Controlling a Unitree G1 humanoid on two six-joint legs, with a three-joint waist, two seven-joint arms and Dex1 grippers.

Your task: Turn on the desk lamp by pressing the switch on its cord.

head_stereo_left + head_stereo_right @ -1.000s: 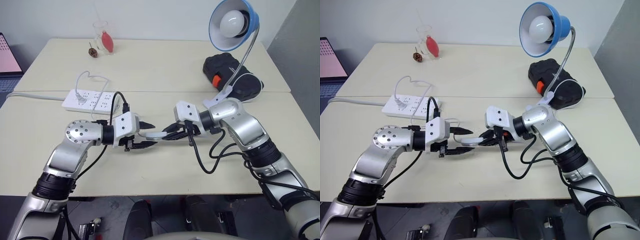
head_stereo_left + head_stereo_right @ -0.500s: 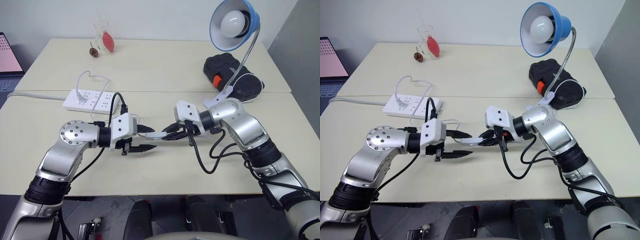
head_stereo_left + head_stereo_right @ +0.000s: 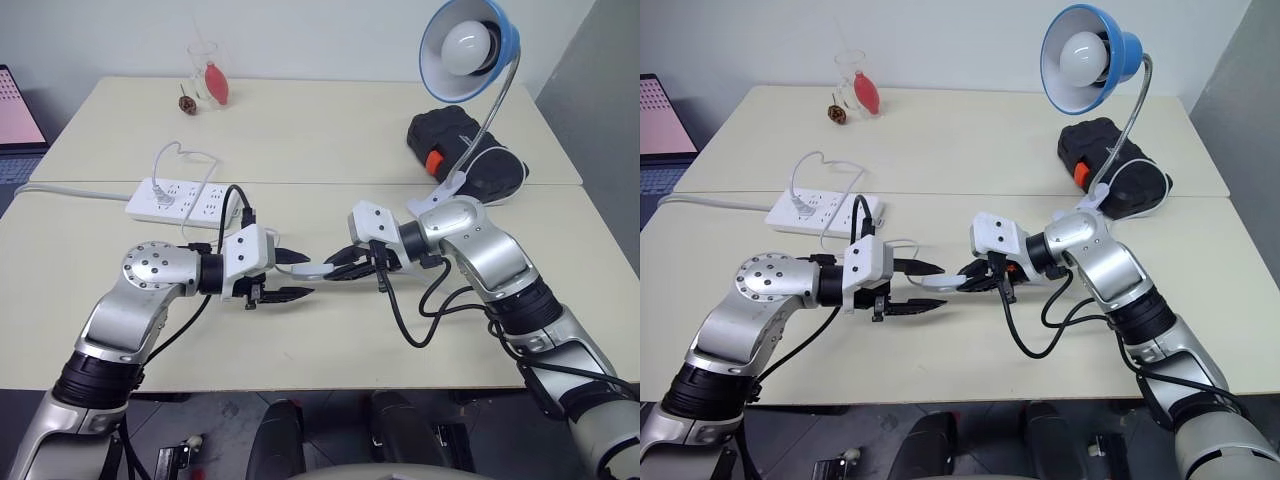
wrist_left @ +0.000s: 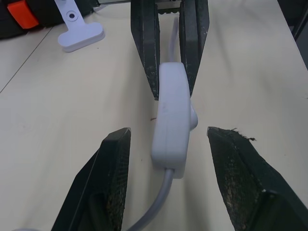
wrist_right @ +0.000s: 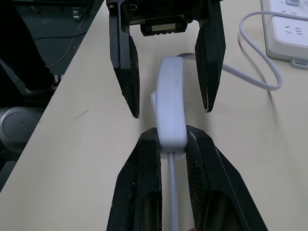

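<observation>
The small white oblong inline switch (image 4: 171,118) hung just above the cream tabletop (image 3: 330,130), between the two arms. The right gripper (image 5: 169,144) pinched one end of it, the thin white cord (image 5: 172,192) running back between its fingers. The left gripper (image 4: 168,159) stood spread on either side of the other end, its fingers apart from the switch. The blue-shaded desk lamp (image 3: 468,40) with its white globe bulb stood at the far right.
</observation>
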